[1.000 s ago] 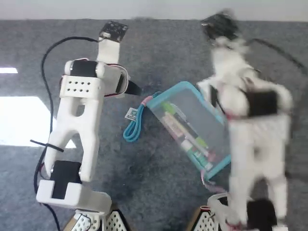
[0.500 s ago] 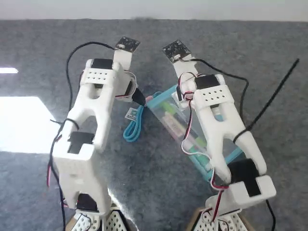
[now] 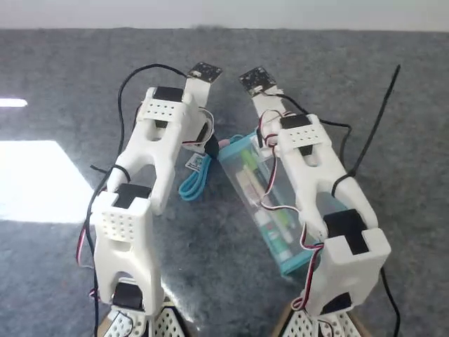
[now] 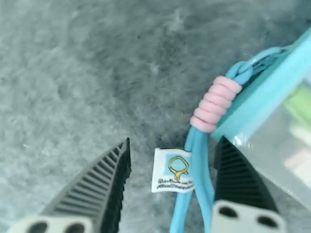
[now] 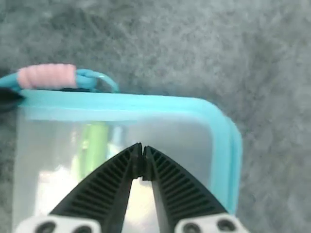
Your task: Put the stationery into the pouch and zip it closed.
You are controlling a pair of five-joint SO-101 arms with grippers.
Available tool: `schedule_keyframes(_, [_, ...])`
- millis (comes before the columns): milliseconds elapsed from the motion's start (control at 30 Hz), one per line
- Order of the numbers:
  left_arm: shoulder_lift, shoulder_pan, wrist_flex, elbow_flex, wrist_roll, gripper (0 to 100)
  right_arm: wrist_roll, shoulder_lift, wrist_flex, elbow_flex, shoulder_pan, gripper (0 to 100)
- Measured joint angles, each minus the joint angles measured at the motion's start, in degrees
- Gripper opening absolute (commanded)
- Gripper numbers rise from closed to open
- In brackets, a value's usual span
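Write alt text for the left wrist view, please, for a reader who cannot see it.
The left pincer stands open over a blue strap with a white tag between its fingers. The strap passes through a pink coil to the corner of a clear, teal-edged pouch, all on grey carpet.

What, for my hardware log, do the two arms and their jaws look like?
The left arm and right arm are white plastic shells with black motor blocks, dotted vent holes and loose black and red cables. Their jaws are black, ribbed wedges.
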Motion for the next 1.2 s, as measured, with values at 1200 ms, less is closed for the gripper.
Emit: schedule_keyframes(1200, [1.9,-13.1,15.4,-6.7,-18.8,1,-5.4,24.4,21.3,-30.2,5.2,0.6])
